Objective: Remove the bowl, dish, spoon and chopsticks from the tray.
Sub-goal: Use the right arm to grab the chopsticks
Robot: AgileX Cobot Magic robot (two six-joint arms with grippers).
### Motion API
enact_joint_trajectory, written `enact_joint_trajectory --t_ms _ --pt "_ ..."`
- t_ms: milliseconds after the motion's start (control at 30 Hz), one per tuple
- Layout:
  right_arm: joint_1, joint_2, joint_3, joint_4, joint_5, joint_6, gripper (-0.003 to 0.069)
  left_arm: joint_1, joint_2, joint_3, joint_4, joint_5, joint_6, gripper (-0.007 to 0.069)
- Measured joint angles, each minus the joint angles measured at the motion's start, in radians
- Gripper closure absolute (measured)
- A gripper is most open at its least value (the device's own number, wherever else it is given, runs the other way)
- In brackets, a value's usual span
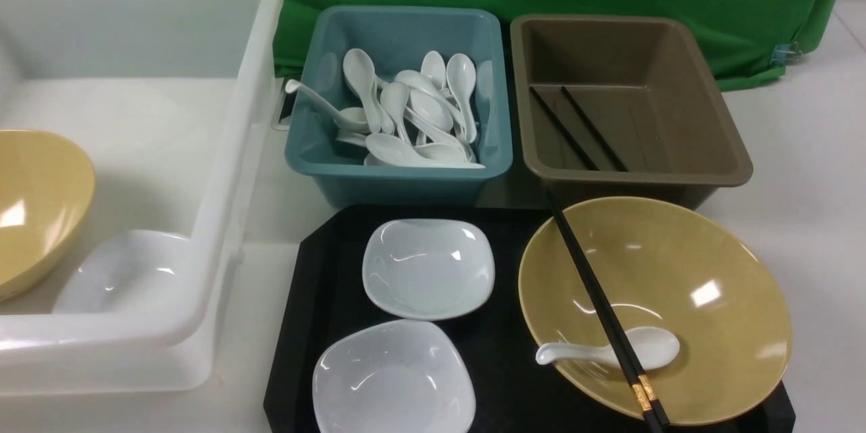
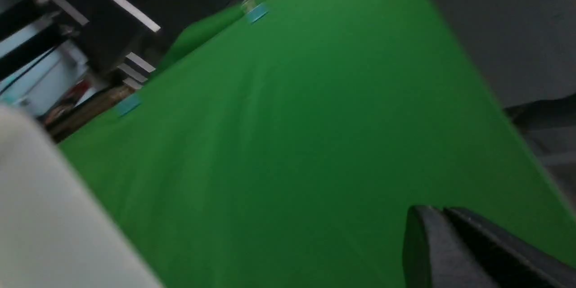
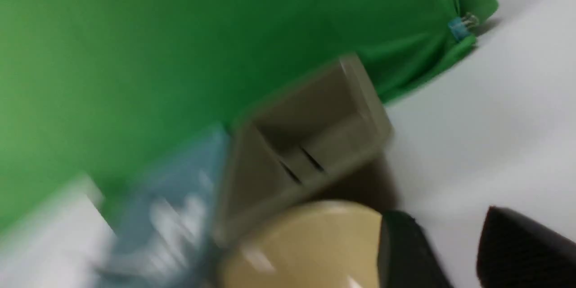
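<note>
Pressed together and empty, the left claw [image 2: 434, 210] is seen against a green cloth [image 2: 292, 144]. The right claw [image 3: 445, 213] is spread, with nothing between its fingers.

At the lower right of the front frame, the glossy mustard-yellow round bowl [image 1: 676, 250] is set on the flat black plastic tray [image 1: 311, 325]. The small white ceramic spoon [image 1: 649, 346] lies inside it, crossed by the thin black chopsticks [image 1: 595, 291], which are laid over the rim. Two square white dishes [image 1: 427, 268] [image 1: 394, 379] are placed on the tray's left half.

Behind the tray, a teal plastic tub [image 1: 399, 179] is filled with white spoons, and a brown plastic tub [image 1: 703, 172] holds two black sticks. At the left, a translucent white bin [image 1: 223, 169] holds another yellow bowl and a white dish.
</note>
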Motion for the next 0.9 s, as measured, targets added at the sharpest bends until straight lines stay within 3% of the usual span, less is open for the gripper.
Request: enact_joint_trajectory --t_ms 133,167,267,300,367,433,600,733,867,900 --pt "0.0 0.0 0.0 0.018 -0.106 0.063 0.0417 0.0 0.123 -0.264 0.186 0.258 -0.026 0.0603" --pt "0.0 0.0 0.0 0.019 -0.129 0.06 0.0417 0.0 0.199 -0.403 0.248 0.412 -0.022 0.0603" --pt "0.0 0.0 0.0 0.019 -0.173 0.059 0.0421 0.0 0.326 -0.566 0.286 0.637 0.043 0.0603" --pt "0.0 0.0 0.0 0.02 -0.205 0.059 0.0422 0.0 0.435 -0.679 0.279 0.812 0.141 0.0603" --pt "0.0 0.0 0.0 0.021 -0.227 0.059 0.0422 0.0 0.515 -0.75 0.254 0.935 0.227 0.0603" --pt "0.0 0.0 0.0 0.023 -0.259 0.06 0.0422 0.0 0.721 -0.874 0.142 1.197 0.438 0.0603" --pt "0.0 0.0 -0.011 -0.018 -0.29 0.048 0.0438 0.0 0.916 -0.903 -0.015 1.346 0.639 0.0603" --pt "0.029 0.096 -0.263 -0.231 0.122 -0.033 0.061 -0.052 1.097 -0.904 -0.162 1.377 0.815 0.0603" --pt "0.082 0.311 -0.504 -0.275 0.475 -0.194 0.0646 -0.2 1.177 -0.904 -0.16 1.333 0.841 0.0611" --pt "0.119 0.464 -0.61 -0.284 0.638 -0.253 0.065 -0.307 1.212 -0.909 -0.13 1.319 0.822 0.0624"
